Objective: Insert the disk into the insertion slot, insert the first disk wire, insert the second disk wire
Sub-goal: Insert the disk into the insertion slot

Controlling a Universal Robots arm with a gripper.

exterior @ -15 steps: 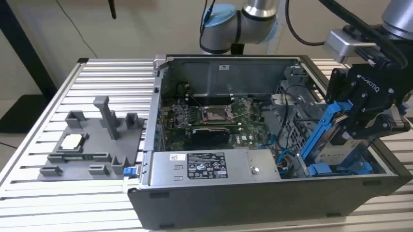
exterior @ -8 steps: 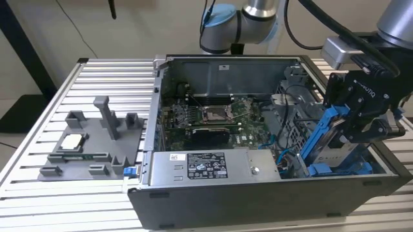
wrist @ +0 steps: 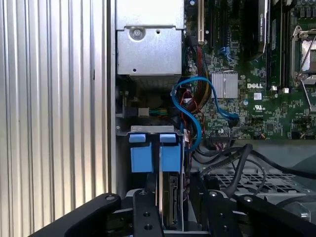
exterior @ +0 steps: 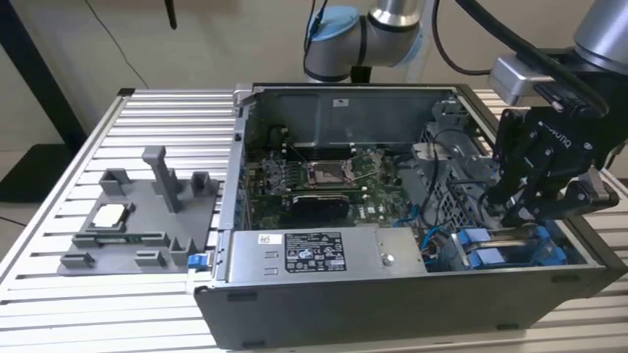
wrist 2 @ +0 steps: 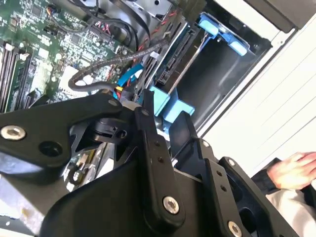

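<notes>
**Not gripped now: the flat silver disk [exterior: 510, 250] in its bright blue plastic carrier**

Exterior view: you see your black gripper [exterior: 520, 222] low over the narrow grey perforated-metal insertion slot [exterior: 451, 200], with the disk down inside it. Second wrist view: the fingers [wrist 2: 150, 133] are part open above the blue carrier. First wrist view: the disk [wrist: 172, 197] stands on edge between them.

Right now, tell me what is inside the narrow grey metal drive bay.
The silver hard drive in its bright blue plastic carrier shows edge-on in the bay; the gripper covers part of it.
</notes>
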